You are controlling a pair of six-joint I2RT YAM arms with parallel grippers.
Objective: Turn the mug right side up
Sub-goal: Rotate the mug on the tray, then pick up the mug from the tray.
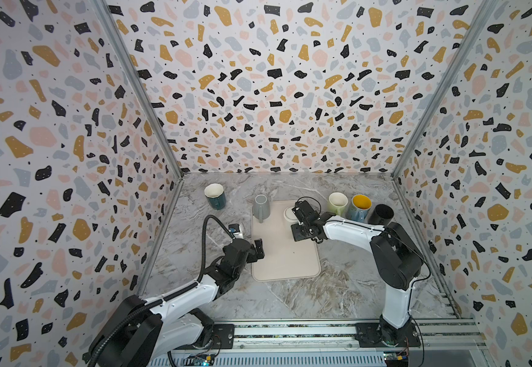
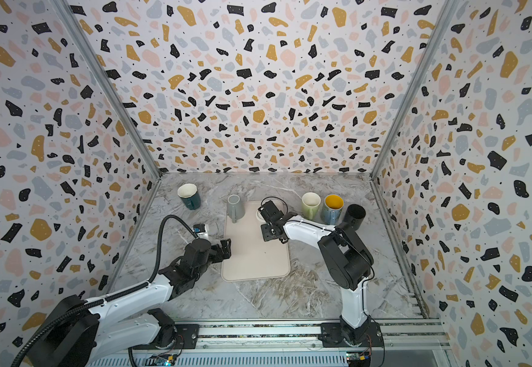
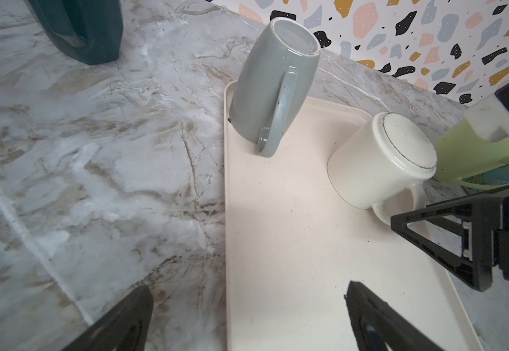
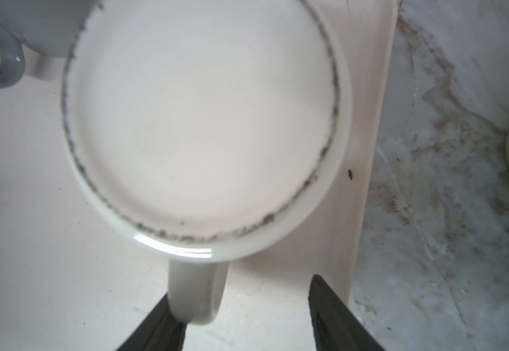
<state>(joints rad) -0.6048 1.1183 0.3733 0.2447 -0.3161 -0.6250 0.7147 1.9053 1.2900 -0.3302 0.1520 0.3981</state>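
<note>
Two mugs stand upside down at the far end of the beige tray (image 1: 285, 260): a grey mug (image 1: 261, 208) (image 3: 273, 88) at its far left corner and a cream mug (image 1: 289, 212) (image 3: 380, 161) (image 4: 201, 121) at its far right. My right gripper (image 1: 297, 226) (image 4: 241, 291) hangs over the cream mug's handle (image 4: 197, 291). Its jaws straddle the handle; one finger touches it, the other stands well apart, so it is open. My left gripper (image 1: 258, 249) (image 3: 247, 287) is wide open and empty above the tray's left edge.
A teal mug (image 1: 215, 197) stands upright at the back left. At the back right a pale green mug (image 1: 337, 203), a blue mug with a yellow inside (image 1: 359, 208) and a black mug (image 1: 380, 216) stand upright in a row. Patterned walls enclose three sides.
</note>
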